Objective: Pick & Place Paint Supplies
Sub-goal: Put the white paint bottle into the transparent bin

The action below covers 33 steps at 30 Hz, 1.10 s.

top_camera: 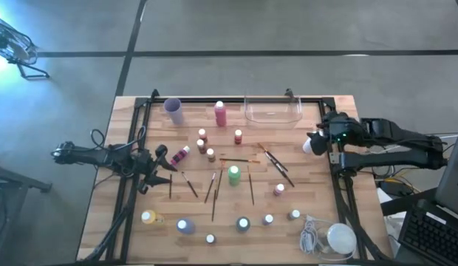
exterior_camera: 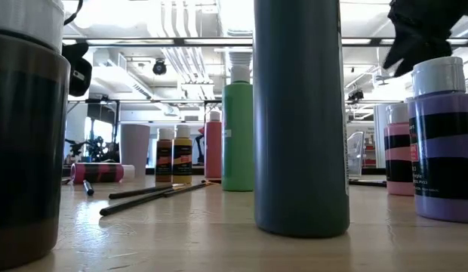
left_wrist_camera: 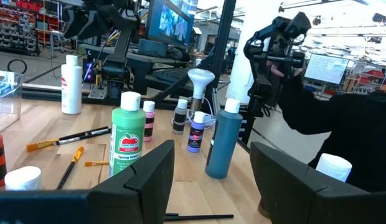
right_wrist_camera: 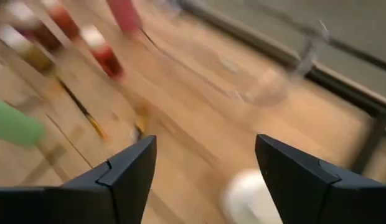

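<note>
Small paint bottles stand across the wooden table [top_camera: 125,118]: a green one [top_camera: 233,175], a tall pink one [top_camera: 220,113] and several pale-capped ones along the near edge [top_camera: 243,223]. A pink bottle [top_camera: 181,155] lies on its side. Thin brushes [top_camera: 214,188] lie flat mid-table. My left gripper [top_camera: 164,159] [left_wrist_camera: 211,149] stays level at the table's left, open, just left of the lying pink bottle. My right gripper [top_camera: 313,142] [right_wrist_camera: 205,143] hangs raised at the right edge, slanting down, open and holding nothing. A white cap [right_wrist_camera: 249,196] shows below it.
A clear plastic tray [top_camera: 273,111] and a purple cup [top_camera: 173,111] stand at the far edge. A white round lump with a coiled cord [top_camera: 336,238] lies at the near right corner. Dark frame rails [top_camera: 133,170] run along both sides of the table.
</note>
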### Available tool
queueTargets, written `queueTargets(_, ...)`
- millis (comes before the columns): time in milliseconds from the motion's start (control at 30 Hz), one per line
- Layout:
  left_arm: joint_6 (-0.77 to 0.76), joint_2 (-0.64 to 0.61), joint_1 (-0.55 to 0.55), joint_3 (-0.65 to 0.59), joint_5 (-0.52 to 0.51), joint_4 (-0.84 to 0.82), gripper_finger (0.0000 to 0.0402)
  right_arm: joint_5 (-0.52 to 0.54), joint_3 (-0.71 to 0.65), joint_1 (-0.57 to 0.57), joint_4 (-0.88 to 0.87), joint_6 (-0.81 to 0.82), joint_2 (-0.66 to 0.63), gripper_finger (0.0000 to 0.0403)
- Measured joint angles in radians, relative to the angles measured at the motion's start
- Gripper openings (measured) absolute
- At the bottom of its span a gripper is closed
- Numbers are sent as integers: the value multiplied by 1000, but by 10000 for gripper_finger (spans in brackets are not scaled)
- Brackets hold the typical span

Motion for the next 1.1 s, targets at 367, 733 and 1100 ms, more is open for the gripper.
queueTargets(367, 0, 0, 0, 0, 0, 0, 216, 2, 81, 0, -251, 134, 154, 328)
queueTargets(733, 0, 0, 0, 0, 0, 0, 216, 71, -21, 0, -233, 202, 145, 310)
queueTargets(1100, 0, 0, 0, 0, 0, 0, 216, 72, -75, -1, -164, 219, 146, 277)
